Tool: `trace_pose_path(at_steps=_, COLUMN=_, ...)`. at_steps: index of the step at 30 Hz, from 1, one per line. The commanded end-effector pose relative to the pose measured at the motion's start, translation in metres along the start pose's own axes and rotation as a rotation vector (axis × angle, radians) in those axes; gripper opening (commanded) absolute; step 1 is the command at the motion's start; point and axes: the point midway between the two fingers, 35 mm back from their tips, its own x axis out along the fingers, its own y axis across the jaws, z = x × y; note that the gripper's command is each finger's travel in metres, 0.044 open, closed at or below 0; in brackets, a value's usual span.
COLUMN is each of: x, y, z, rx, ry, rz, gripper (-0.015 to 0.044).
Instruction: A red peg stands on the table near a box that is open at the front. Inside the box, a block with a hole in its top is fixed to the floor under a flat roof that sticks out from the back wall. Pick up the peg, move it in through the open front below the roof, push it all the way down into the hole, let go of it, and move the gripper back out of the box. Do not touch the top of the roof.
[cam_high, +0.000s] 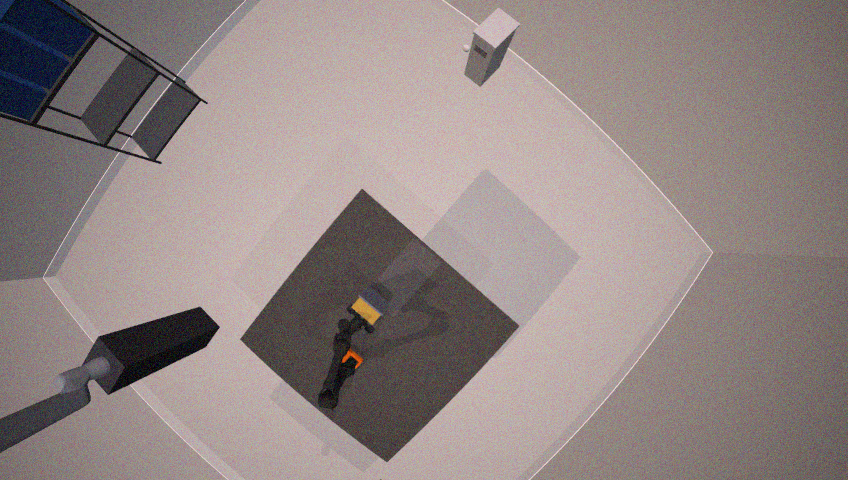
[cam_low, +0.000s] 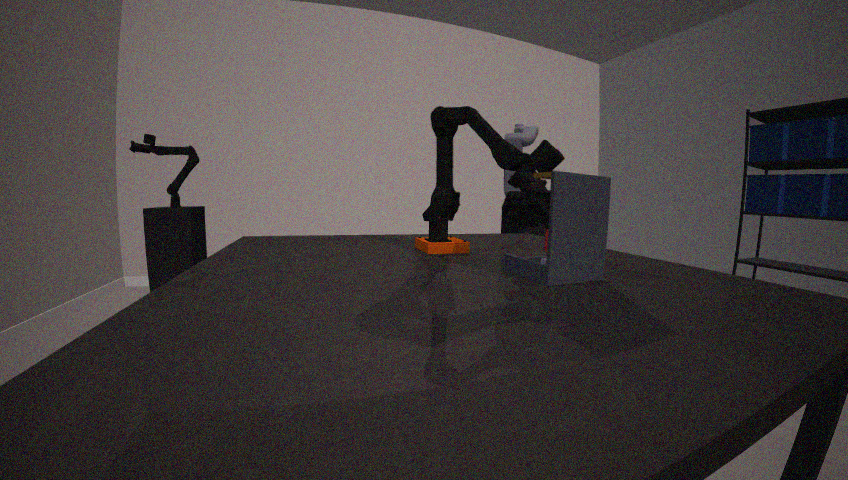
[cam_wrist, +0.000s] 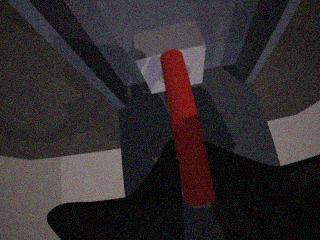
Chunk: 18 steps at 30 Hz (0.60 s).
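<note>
The red peg (cam_wrist: 180, 90) (cam_low: 546, 239) is held between the fingers of my gripper (cam_wrist: 181, 144), which is shut on it. In the wrist view the peg's far end overlaps the pale top of the block (cam_wrist: 198, 62) and hides at least part of the hole. Whether its tip touches the block cannot be told. The box (cam_low: 578, 231) (cam_high: 374, 295) stands on the table, and its back wall hides the fingertips in the exterior view. The yellow roof (cam_high: 366, 311) (cam_low: 542, 176) sticks out at the box's top, with the gripper's body close in front of it.
The box's side walls rise left and right of the block in the wrist view. The arm's orange base (cam_high: 354, 358) (cam_low: 437, 246) is on the dark table (cam_high: 452, 333) (cam_low: 297, 356). A shelf (cam_low: 800, 160) and another arm on a stand (cam_low: 174, 246) are in the background.
</note>
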Motion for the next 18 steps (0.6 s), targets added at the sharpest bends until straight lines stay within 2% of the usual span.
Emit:
trace_pose_path(at_steps=1, x=0.0030, y=-0.0007, z=-0.0015, rx=-0.004, ry=-0.002, rz=-0.003, gripper=0.0000)
trace_pose_path(at_steps=18, x=0.0099, y=-0.0007, z=-0.0076, rx=-0.005, ry=-0.001, rz=-0.003, gripper=0.0000)
